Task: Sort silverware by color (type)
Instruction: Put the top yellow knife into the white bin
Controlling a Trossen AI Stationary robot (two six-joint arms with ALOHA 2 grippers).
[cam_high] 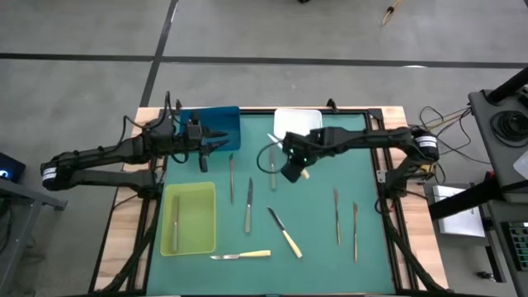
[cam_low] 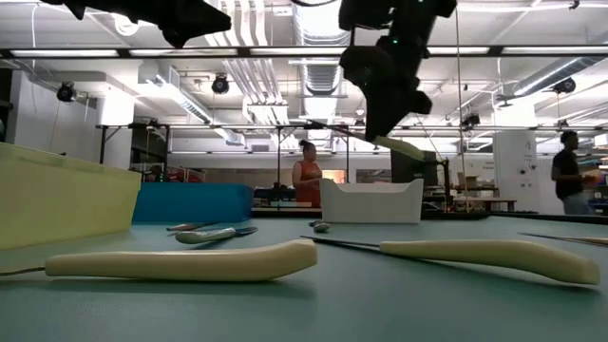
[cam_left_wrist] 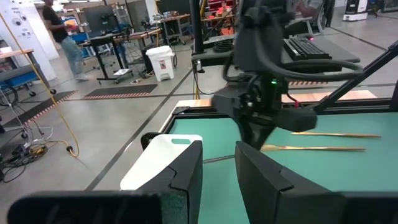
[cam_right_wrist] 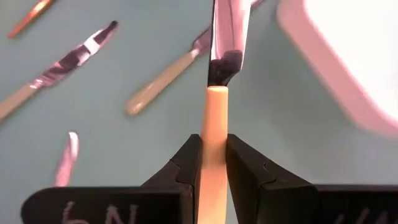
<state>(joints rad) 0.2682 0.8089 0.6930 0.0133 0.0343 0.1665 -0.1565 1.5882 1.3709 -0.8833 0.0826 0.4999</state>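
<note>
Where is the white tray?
In the high view, the white tray sits at the table's far edge, right of the blue tray, beside the right gripper.

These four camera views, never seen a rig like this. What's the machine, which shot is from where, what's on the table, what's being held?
It is a robot with two dark arms working at a green table. One picture looks straight down, one looks level across the tabletop, and each arm carries a wrist camera looking past its own fingers.

The right gripper is shut on a yellow-handled knife, held in the air near the white tray. The left gripper hangs over the blue tray, holding nothing.

On the table lie more silverware: two pale-handled knives toward the front and several all-metal pieces scattered across the mat. One utensil already lies in the yellow-green tray.
</note>
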